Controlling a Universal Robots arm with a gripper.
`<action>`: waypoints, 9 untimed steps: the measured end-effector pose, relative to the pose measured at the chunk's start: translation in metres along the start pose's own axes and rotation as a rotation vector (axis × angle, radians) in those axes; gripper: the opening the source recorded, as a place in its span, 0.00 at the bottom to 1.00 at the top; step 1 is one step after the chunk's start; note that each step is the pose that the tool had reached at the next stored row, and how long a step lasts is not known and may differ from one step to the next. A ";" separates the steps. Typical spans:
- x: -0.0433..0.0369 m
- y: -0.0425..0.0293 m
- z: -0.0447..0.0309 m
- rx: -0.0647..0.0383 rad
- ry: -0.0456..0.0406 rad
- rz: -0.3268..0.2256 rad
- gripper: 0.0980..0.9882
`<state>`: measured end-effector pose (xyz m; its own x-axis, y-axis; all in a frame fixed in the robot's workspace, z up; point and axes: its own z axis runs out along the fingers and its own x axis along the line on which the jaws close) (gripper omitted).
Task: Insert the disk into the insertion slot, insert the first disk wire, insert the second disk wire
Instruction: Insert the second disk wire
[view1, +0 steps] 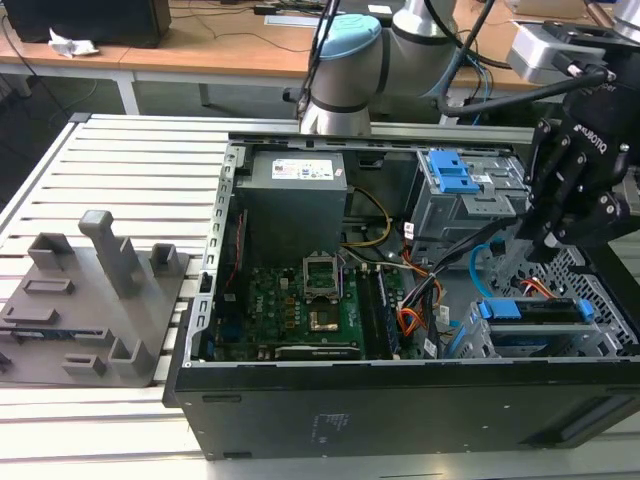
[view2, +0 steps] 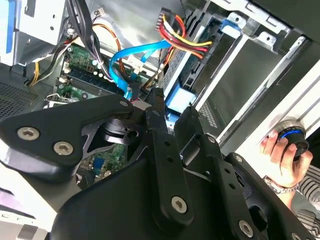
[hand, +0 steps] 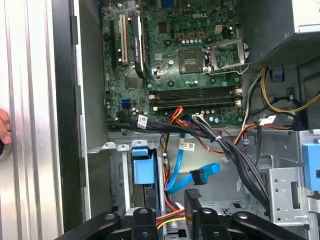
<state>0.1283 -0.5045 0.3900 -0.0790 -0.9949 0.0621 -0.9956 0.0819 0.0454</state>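
The disk, framed in its blue carrier, lies inside the insertion slot of perforated grey metal at the exterior view's right front. In the first wrist view the carrier sits in that bay. A red, yellow and black wire bundle runs to the disk's end. A blue data cable hangs loose, its dark plug apart from the disk. My black gripper hovers over the bay, open, with nothing between its fingers. The blue cable's plug lies just beside one fingertip.
A taller grey cage with a blue latch stands behind the bay. The motherboard and power supply take up the rest of the case. Black cable bundles cross near the bay. A person's hand rests outside the case wall.
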 end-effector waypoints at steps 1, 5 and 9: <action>-0.0001 0.0040 0.0003 0.000 0.0001 -0.001 0.30; -0.0035 0.0103 0.0019 0.003 0.0023 -0.056 0.30; -0.0041 0.0102 0.0050 0.013 0.0096 -0.211 0.30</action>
<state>0.1183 -0.4998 0.3853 0.1314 -0.9894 0.0621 -0.9906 -0.1288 0.0454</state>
